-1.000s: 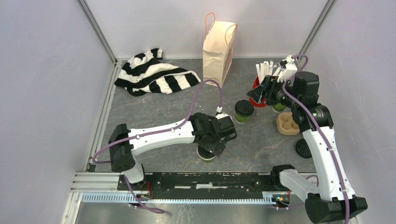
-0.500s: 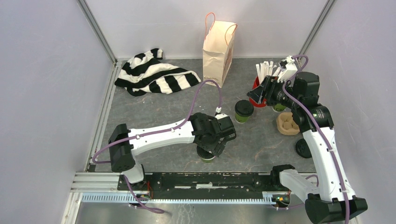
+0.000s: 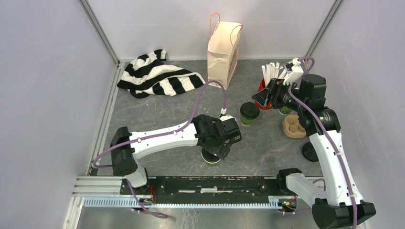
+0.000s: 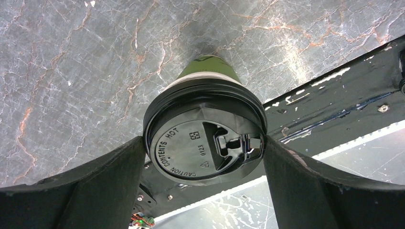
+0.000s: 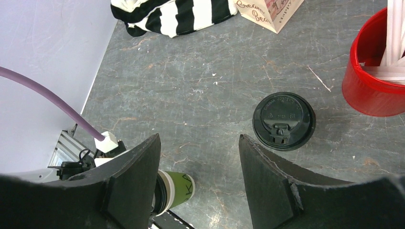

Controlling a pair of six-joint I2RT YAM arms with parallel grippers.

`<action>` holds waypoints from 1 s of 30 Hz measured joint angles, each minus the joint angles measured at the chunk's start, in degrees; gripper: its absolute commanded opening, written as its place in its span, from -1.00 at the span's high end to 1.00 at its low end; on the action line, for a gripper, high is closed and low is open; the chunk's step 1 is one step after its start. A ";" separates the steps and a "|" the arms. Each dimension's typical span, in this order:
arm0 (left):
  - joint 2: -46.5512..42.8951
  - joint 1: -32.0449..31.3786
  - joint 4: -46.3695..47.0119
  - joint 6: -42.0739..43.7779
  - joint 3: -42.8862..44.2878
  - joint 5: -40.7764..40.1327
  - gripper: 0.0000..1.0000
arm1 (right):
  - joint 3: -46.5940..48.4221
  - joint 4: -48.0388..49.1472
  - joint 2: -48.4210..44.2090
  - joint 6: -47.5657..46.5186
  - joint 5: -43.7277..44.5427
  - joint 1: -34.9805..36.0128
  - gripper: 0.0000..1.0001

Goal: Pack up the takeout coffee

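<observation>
One paper bag (image 3: 223,52) and one striped cloth (image 3: 157,78) are set at the back of the table (image 3: 157,119), and two lidded coffees are counted: the near cup (image 4: 205,76), masked from above by the left gripper (image 3: 216,151), is shown in the wrist view between the open fingers, while the far cup (image 5: 283,120) is left free near the spread, empty right gripper (image 5: 199,157).

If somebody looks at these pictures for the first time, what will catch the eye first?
The left gripper straddles a black-lidded green cup near the front, its fingers open around the lid. Further back a second lidded cup stands free, the open right gripper hovering beside it. At the rear are a paper bag and a striped cloth.
</observation>
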 measured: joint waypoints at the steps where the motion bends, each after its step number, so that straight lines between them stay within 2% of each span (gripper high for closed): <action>1: 0.00 0.00 -0.02 0.00 0.00 0.00 -0.92 | -0.07 0.04 -0.07 0.00 0.00 0.00 -0.35; 30: 0.24 0.02 0.17 0.00 -1.49 0.02 -0.98 | -0.61 0.37 -0.46 0.00 -0.39 0.00 -0.36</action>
